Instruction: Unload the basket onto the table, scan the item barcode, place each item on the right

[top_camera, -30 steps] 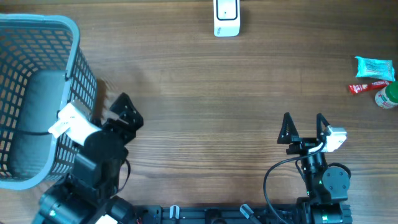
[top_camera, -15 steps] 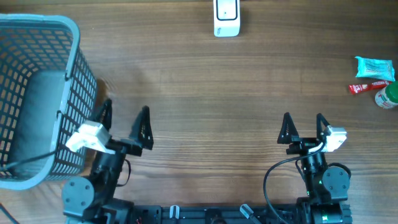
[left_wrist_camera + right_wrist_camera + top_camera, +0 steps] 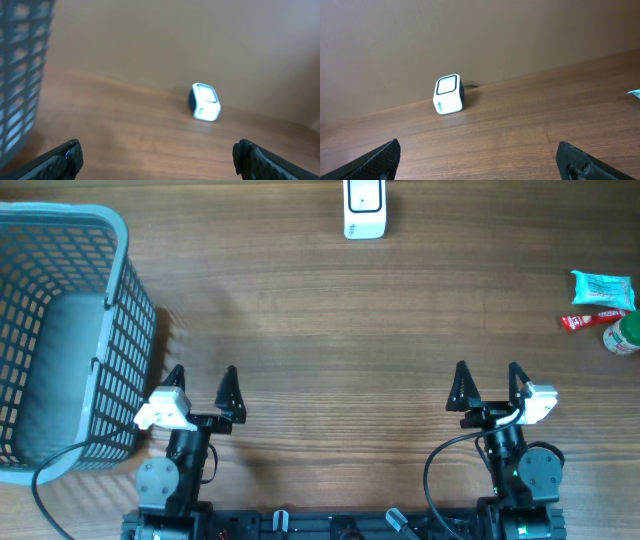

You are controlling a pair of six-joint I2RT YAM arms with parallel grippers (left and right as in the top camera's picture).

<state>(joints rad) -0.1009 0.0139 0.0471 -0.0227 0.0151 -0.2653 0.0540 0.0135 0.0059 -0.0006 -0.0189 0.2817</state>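
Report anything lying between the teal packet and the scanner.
Nothing visible: only bare table lies between the teal packet and the white scanner. The red sachet sits off that line.

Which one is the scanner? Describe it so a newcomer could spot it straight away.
Start from the wooden table and follow its far edge to the middle, between the grey basket on the left and the teal packet on the right. The scanner stands there alone: a small white box with a dark-framed window.
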